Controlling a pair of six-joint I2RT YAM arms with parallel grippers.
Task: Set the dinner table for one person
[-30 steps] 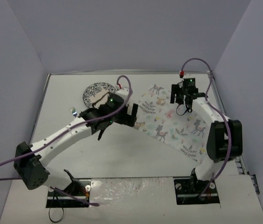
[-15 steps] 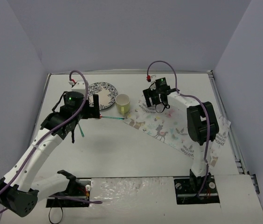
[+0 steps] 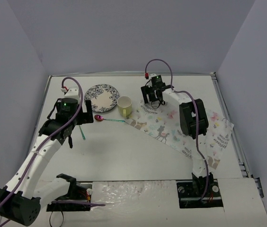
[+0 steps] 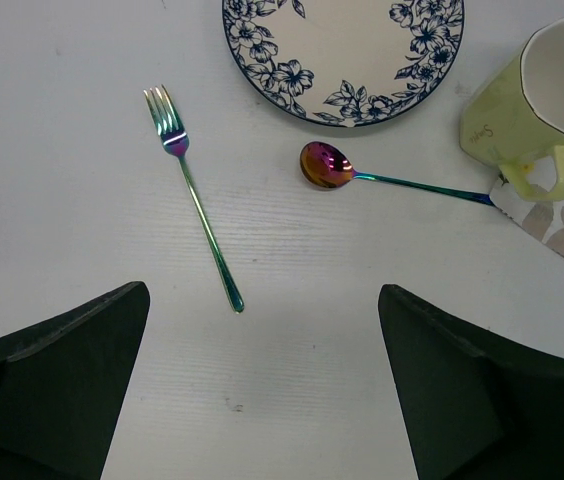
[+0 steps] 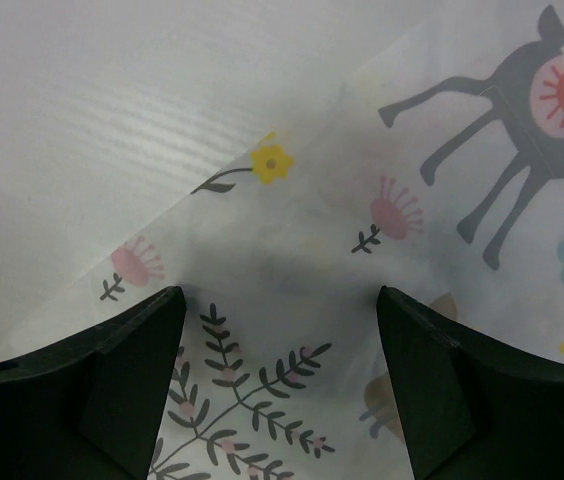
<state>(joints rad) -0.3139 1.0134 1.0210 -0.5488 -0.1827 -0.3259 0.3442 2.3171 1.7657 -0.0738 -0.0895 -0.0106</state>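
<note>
- Two grippers in view, both empty.
- Dinner table (image 3: pixel 138 156): white top with a thin metal rim, carries everything below.
- Left gripper (image 4: pixel 262 295): jaws wide apart, nothing between them, hovering over bare surface in the left half, just near-side of the fork and spoon.
- Fork (image 4: pixel 197 200): iridescent, lying flat in the left half, tines toward the far edge, apart from the plate.
- Plate (image 4: pixel 342 40): white with a blue floral rim, near the far edge, left of centre.
- Spoon (image 4: pixel 324 165): iridescent, flat, bowl just near-side of the plate rim, handle running right, its tip at the cloth's left corner.
- Mug (image 4: pixel 522 110): pale yellow, upright, just right of the plate, at the cloth's left corner, handle facing the near side.
- Cloth (image 3: pixel 166 132): pastel animal print, flat, running diagonally from mid-table to the right edge.
- Right gripper (image 5: pixel 280 292): jaws apart, not pinching anything, low over the cloth's far-left edge, right of the mug.
</note>
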